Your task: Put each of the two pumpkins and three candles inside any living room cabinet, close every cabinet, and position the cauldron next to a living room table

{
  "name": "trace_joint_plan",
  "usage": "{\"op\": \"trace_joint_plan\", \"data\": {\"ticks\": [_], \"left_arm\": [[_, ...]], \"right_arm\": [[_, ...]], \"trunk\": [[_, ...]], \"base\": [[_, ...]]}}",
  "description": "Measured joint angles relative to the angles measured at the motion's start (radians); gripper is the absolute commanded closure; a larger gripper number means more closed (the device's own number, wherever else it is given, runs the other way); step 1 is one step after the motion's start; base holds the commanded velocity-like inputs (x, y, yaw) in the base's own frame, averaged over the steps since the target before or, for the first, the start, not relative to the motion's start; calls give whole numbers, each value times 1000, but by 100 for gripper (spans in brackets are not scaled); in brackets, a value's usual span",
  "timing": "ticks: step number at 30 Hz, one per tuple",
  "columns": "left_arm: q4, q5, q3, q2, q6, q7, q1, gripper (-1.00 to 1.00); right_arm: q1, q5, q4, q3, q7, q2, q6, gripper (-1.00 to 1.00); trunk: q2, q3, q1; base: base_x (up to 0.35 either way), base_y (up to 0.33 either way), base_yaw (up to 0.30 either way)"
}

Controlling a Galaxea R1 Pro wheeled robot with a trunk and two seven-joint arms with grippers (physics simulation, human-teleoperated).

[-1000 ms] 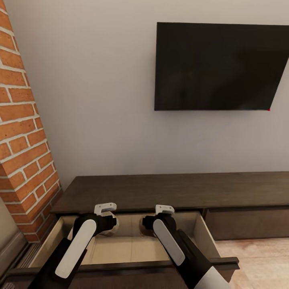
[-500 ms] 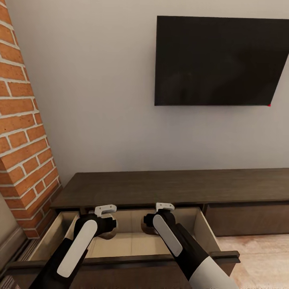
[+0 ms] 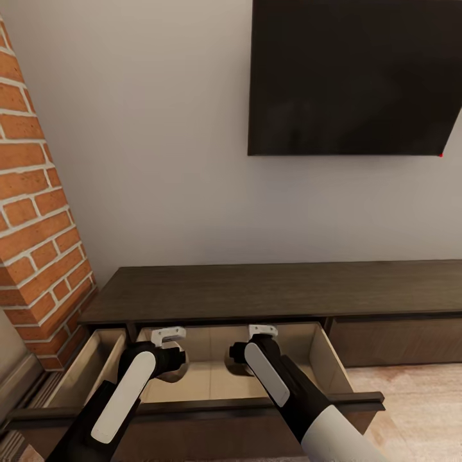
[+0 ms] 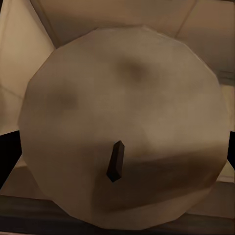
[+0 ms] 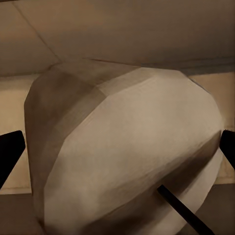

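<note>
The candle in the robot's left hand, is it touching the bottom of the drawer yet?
Cannot tell. In the left wrist view the candle hides what lies beneath it, and in the head view the left gripper covers its underside inside the cabinet.

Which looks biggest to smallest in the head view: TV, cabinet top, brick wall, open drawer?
1. TV, cut off by the frame.
2. Cabinet top and brick wall: too alike to rank.
3. Open drawer, partly hidden by both arms.
</note>
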Motion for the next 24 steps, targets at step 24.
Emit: {"op": "trace_joint_plan", "data": {"ticks": [24], "left_arm": [[0,-6,-2,-2,-23,-1,-1,100]], "right_arm": [[-1,2,6,2,26,0,-38,100]], "trunk": [[-5,-77,9]], "base": [[0,0,0]]}}
